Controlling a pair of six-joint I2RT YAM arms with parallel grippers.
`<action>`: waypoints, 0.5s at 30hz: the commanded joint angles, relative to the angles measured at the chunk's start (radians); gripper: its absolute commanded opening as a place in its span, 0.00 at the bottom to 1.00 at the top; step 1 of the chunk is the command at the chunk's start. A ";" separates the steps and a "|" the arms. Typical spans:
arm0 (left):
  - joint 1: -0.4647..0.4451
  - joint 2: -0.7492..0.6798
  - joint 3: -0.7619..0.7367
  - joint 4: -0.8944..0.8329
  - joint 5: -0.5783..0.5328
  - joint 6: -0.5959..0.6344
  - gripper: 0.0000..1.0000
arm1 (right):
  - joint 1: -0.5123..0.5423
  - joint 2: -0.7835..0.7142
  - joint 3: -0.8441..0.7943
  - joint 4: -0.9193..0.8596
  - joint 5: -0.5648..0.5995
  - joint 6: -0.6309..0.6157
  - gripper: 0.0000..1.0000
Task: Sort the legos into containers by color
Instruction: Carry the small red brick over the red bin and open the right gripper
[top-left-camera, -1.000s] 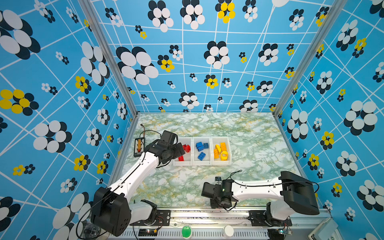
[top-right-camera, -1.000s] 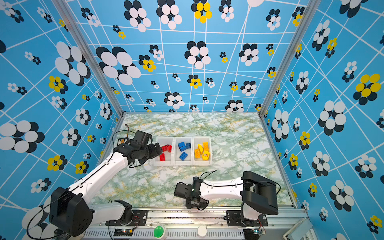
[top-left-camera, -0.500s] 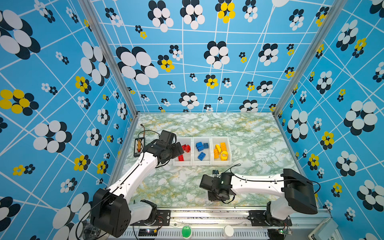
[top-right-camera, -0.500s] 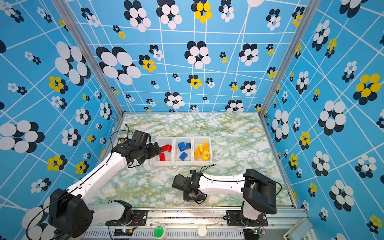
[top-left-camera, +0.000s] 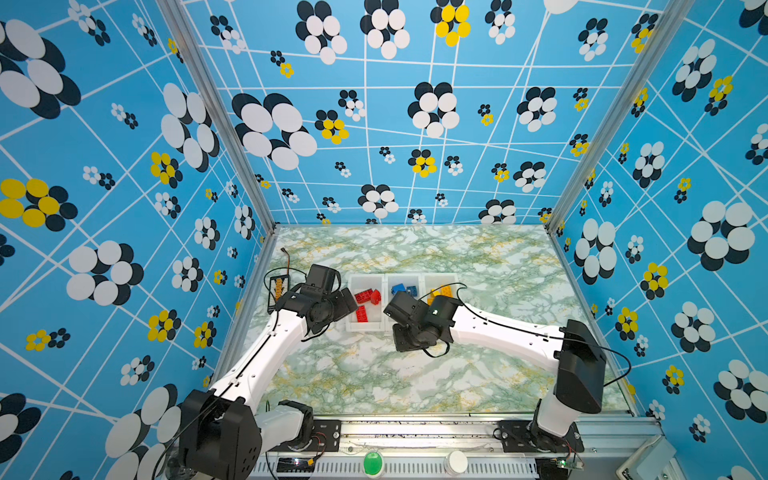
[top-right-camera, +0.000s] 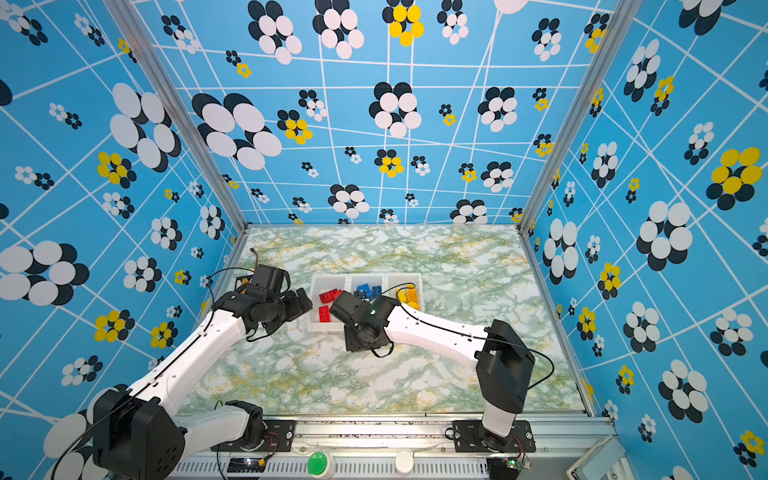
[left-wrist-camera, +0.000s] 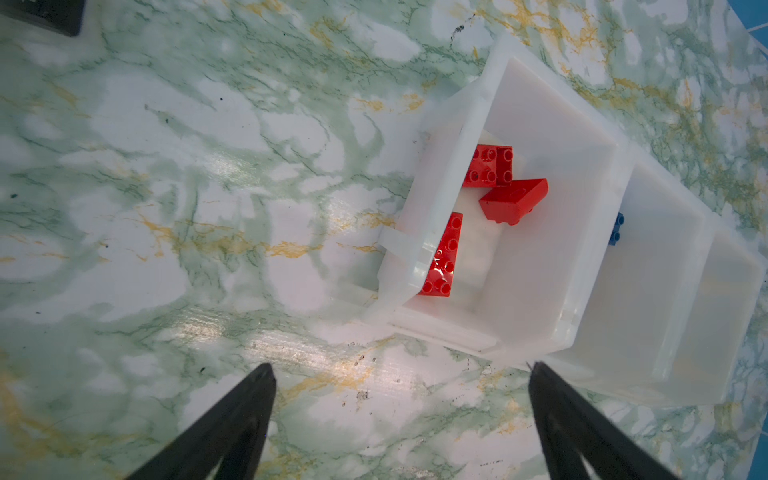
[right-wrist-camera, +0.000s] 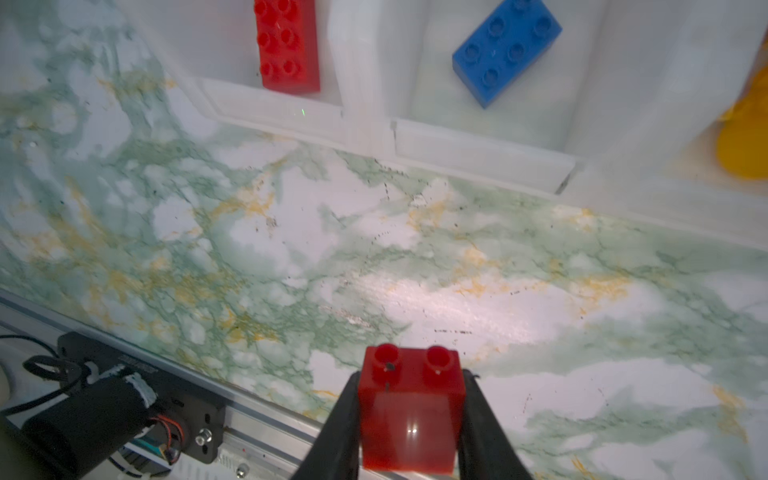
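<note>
The right gripper (right-wrist-camera: 409, 376) pinches a small red brick (right-wrist-camera: 409, 424) over open marble table (right-wrist-camera: 291, 249), just short of the front rim of the containers (right-wrist-camera: 478, 151). The left gripper (left-wrist-camera: 401, 368) hangs, jaws spread wide, beside the row's end corner, marble underneath.

Three small white translucent plastic bins (top-left-camera: 368, 327), joined side by side in a row, sit on the marbled tabletop (top-left-camera: 415, 374). The left bin holds chunky red studded bricks (left-wrist-camera: 442, 257): a long one studs up, another long one, and one tipped over. Blue bricks (top-left-camera: 404, 289) lie in the middle bin, yellow-orange bricks (top-left-camera: 437, 293) in the right bin. Another small red two-stud brick (right-wrist-camera: 409, 411) sits pinched in the right gripper (right-wrist-camera: 411, 376), just in front of the bins.
</note>
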 joint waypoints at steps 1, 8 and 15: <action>0.020 -0.024 -0.016 -0.022 0.016 0.026 0.97 | -0.037 0.067 0.110 -0.045 -0.004 -0.123 0.30; 0.045 -0.036 -0.017 -0.029 0.020 0.036 0.97 | -0.093 0.220 0.355 -0.063 -0.029 -0.214 0.30; 0.064 -0.046 -0.016 -0.038 0.020 0.036 0.98 | -0.121 0.375 0.586 -0.112 -0.065 -0.270 0.30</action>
